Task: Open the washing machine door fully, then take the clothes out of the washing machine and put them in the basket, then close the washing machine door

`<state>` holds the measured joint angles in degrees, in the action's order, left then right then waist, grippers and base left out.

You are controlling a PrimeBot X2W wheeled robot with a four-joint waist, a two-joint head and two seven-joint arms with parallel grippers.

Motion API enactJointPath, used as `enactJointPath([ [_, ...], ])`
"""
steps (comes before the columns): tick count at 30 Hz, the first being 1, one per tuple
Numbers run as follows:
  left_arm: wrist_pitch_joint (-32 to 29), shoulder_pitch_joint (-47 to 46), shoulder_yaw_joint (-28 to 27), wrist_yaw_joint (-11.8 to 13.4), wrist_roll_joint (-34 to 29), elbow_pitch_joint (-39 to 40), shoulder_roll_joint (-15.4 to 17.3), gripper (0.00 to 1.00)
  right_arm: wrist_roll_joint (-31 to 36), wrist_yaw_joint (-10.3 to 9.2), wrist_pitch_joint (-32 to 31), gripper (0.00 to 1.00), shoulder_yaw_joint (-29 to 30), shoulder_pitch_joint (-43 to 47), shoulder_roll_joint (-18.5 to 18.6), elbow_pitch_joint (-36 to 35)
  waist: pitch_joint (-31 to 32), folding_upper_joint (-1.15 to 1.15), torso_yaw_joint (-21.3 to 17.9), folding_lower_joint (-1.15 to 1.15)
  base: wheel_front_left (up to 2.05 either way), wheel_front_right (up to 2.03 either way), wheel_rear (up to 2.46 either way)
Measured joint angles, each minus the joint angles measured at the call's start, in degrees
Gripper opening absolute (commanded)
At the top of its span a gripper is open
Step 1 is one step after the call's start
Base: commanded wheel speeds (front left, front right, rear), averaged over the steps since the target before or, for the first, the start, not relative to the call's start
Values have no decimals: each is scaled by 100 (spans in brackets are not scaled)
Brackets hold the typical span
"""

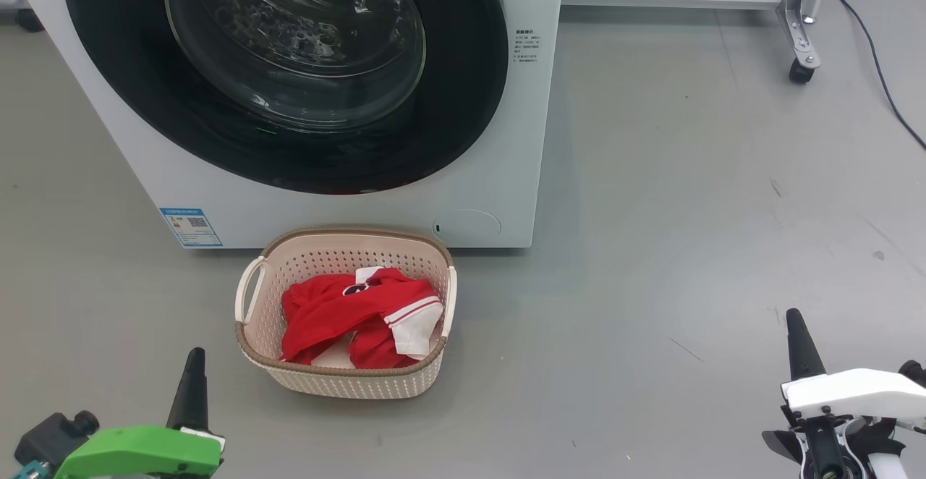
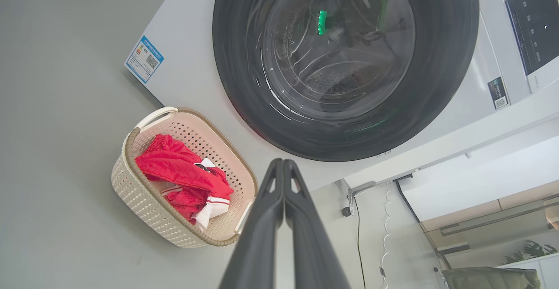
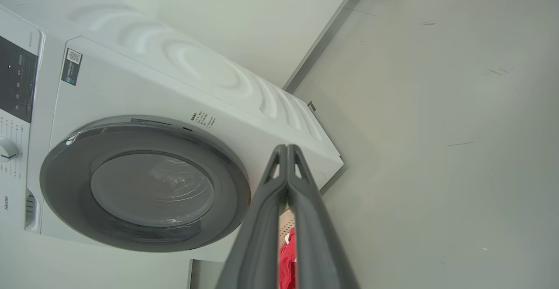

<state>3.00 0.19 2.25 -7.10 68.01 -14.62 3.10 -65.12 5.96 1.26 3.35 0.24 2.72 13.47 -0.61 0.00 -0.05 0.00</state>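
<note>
The white washing machine (image 1: 347, 208) stands ahead with its round black door (image 1: 463, 103) lying flat against the front, glass window in the middle. On the floor before it sits the cream basket (image 1: 340, 381) holding the red clothes (image 1: 347, 312) with white trim. My left gripper (image 1: 194, 363) is low at the left, shut and holding nothing, short of the basket. My right gripper (image 1: 796, 323) is low at the right, shut and holding nothing. In the left wrist view the gripper (image 2: 283, 163) points between the basket (image 2: 144, 201) and the door (image 2: 445, 62). In the right wrist view the gripper (image 3: 286, 149) points past the machine's corner (image 3: 323, 166).
A metal frame leg on a caster (image 1: 801, 66) stands at the back right, with a black cable (image 1: 879, 66) trailing over the grey floor (image 1: 687, 211). A blue sticker (image 1: 191, 227) marks the machine's lower left front.
</note>
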Motion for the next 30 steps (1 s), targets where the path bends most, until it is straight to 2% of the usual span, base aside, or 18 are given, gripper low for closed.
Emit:
enactJointPath([
  [30,-547,-248,-268,0,2092,-73,48,0,-2124,55,-600,0,342,-275,-41,181,37,0,3,0,0,0,0],
])
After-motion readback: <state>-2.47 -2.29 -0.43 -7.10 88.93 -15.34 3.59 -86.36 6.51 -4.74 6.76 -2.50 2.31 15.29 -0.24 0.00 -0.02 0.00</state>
